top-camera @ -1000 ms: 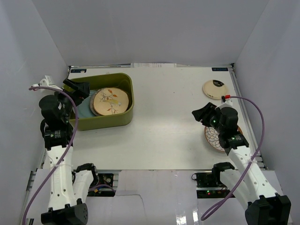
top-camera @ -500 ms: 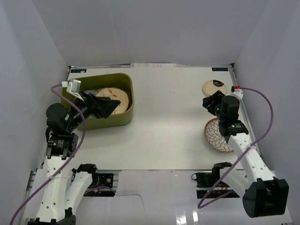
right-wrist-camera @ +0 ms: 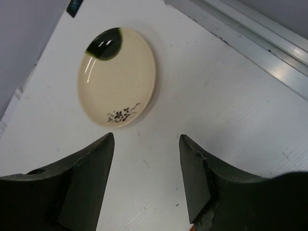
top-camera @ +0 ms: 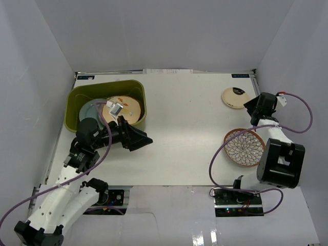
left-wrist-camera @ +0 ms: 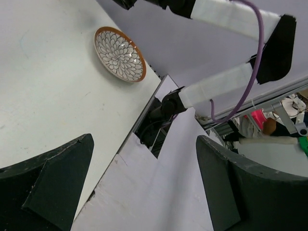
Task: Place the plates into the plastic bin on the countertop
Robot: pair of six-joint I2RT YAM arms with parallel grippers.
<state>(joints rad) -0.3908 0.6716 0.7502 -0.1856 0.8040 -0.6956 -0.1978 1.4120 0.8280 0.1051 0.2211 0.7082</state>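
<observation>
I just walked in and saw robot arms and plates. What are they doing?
Two robot arms are putting plates into the green bin. Some plates already lie inside it, with a cream leaf-and-bird plate on top. The left gripper is open and empty, beside the bin. The right gripper is open too, just short of a small cream plate, not touching it. A brown-rimmed petal plate waits on the table as well.
</observation>
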